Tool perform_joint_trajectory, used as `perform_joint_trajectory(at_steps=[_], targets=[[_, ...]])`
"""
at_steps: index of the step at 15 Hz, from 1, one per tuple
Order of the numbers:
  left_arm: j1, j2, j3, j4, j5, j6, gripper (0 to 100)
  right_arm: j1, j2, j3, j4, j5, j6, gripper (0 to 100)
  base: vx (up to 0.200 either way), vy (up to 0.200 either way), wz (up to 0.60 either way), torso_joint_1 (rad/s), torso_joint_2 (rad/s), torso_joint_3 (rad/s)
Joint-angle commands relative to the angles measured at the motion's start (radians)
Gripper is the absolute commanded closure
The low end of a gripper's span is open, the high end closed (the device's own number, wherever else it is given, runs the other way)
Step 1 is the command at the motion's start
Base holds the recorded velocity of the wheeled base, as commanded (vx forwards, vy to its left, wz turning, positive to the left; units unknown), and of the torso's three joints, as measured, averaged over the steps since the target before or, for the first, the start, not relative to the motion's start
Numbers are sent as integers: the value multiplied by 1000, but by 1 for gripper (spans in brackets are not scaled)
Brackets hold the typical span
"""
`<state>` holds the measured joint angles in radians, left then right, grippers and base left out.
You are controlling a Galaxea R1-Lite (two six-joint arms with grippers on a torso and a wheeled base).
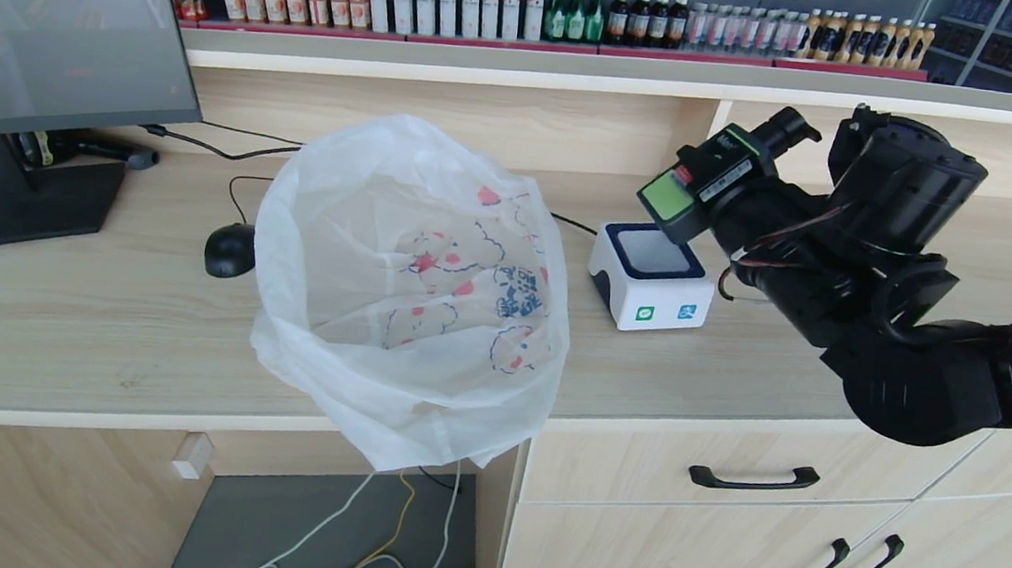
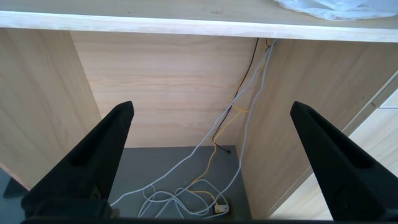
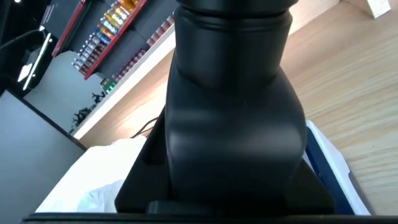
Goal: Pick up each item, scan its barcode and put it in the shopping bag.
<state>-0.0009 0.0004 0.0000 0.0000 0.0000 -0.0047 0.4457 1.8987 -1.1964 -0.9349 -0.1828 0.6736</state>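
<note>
my right pincer (image 1: 733,195) clamped on a dark green-labelled item (image 1: 671,198) just above the white scanner (image 1: 651,290), shopping bag (image 1: 411,293) beside, left pincer (image 2: 211,112) apart in front of the bench's edge

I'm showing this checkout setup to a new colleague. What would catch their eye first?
First comes the big white shopping bag, printed with cartoon figures, standing open on the counter and sagging over its front edge. Next is the right gripper, which holds a black item with a green face just above the small white scanner, to the right of the bag.
</note>
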Motion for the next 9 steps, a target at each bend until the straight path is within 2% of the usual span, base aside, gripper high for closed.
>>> perform_joint_trajectory(at_steps=[1, 3, 5, 6, 9], targets=[[1, 0, 0, 0, 0, 0, 0, 4, -86, 64, -7, 0, -45, 100, 0, 0, 0, 0, 0, 0], [-1, 0, 0, 0, 0, -1, 0, 18, -136, 135, -32, -1, -108, 100, 0, 0, 0, 0, 0, 0], [1, 0, 0, 0, 0, 0, 0, 45, -191, 264, -119, 2, -221, 100, 0, 0, 0, 0, 0, 0], [1, 0, 0, 0, 0, -1, 0, 57, -211, 357, -222, 8, -310, 100, 0, 0, 0, 0, 0, 0], [1, 0, 0, 0, 0, -1, 0, 70, -211, 531, -525, 52, -540, 100, 0, 0, 0, 0, 0, 0]])
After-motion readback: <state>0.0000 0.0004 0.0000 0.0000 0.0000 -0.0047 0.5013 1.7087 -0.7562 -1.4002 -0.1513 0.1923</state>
